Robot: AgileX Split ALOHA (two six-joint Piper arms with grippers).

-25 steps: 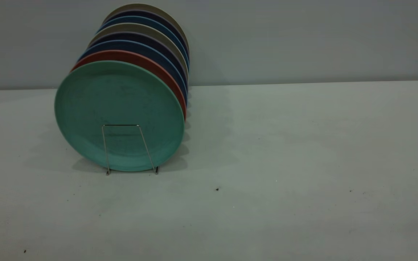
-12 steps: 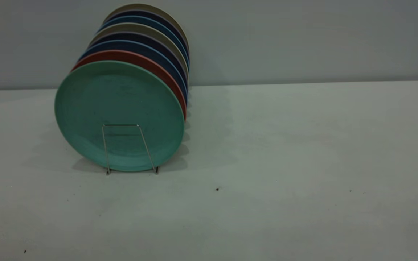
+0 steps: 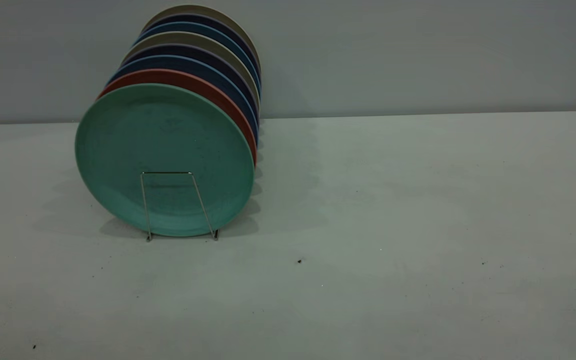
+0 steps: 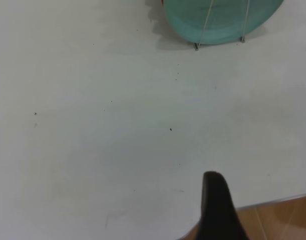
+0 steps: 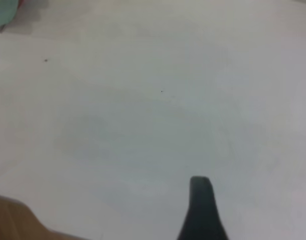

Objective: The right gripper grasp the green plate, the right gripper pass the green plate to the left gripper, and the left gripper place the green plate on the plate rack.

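Observation:
The green plate (image 3: 163, 150) stands upright at the front of the plate rack (image 3: 166, 173), on the left of the table. A silver wire loop of the rack crosses its lower face. No arm shows in the exterior view. The left wrist view shows the plate's lower edge (image 4: 223, 20) and the rack's foot (image 4: 196, 46) far off. My left gripper (image 4: 218, 210) shows there only as one dark shape over the table's near edge, holding nothing. The right wrist view shows a sliver of the plate (image 5: 2, 12) at a corner. My right gripper (image 5: 202, 210) is one dark shape over bare table, holding nothing.
Behind the green plate stand a salmon-pink plate (image 3: 208, 87), dark blue plates (image 3: 193, 65) and beige ones, all upright in the rack. The white table (image 3: 393, 200) stretches to the right. Its edge and a wooden floor (image 4: 283, 220) show in the left wrist view.

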